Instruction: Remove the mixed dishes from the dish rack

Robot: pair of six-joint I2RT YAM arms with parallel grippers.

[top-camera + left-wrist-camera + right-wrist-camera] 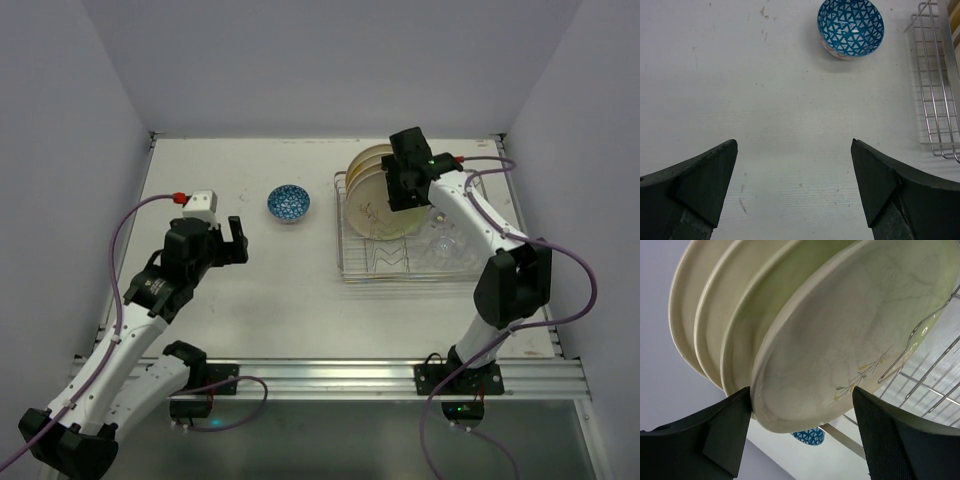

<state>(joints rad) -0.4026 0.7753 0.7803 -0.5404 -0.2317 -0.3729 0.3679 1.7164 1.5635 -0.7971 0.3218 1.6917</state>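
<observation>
The dish rack (392, 264) stands on the surface (300, 310) and remains loaded. Cream plates (368, 188) stand on edge at its far-left end, leaning; the right wrist view shows four rims, one behind another. The frontmost plate (850, 340) bears a small sprig mark and rests against a wire divider. Faint glassware (443, 240) lies in the right half of the rack; its count cannot be confirmed. No mug can be made out.

The blue-patterned bowl (288, 203) sits upright on the surface, just left of the rack and apart from it, so that item counts as unloaded.

The right end effector (800, 412) is over the rack's plate end, spread wide, with one finger on each side of the frontmost plate's rim. It grips nothing. Whether the left-hand finger touches the rim cannot be told.

The left end effector (794, 150) is well left of the rack, nearer the arm bases than the bowl. It is released and empty, over bare surface.

Judgement: the step in hand is the pick of the frontmost plate — approach made, grasp not yet closed. The next move calls for closing on that rim alone, then a lift clear of the divider and the neighbouring plates. Risk: the plates sit close together, so a finger could catch the second plate's rim.
</observation>
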